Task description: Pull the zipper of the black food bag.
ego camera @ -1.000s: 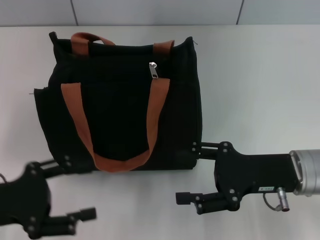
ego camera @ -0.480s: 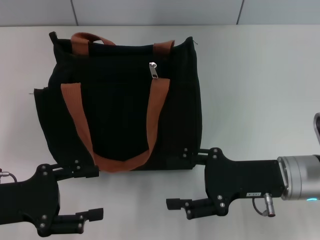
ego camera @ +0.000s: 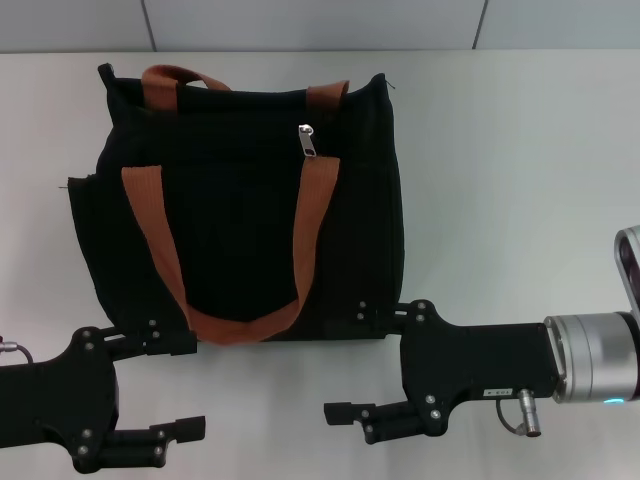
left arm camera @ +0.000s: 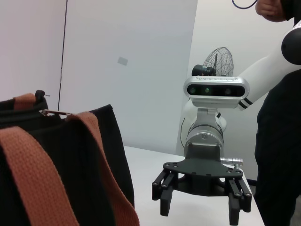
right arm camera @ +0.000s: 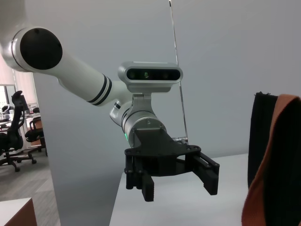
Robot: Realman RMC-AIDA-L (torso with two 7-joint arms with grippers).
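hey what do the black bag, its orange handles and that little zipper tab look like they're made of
The black food bag looks like matte woven fabric, perhaps canvas: dull, with soft slumping edges. Its handles look like flat rust-orange webbing, judging by their even band shape and matte surface. The zipper pull looks like silvery metal, since it is bright and reflective, though plated plastic can't be ruled out.

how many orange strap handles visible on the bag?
2. Front handle loops down the black food bag's upper face; rear handle arches over its far edge, partly hidden. Left gripper and right gripper are open, near its front edge.
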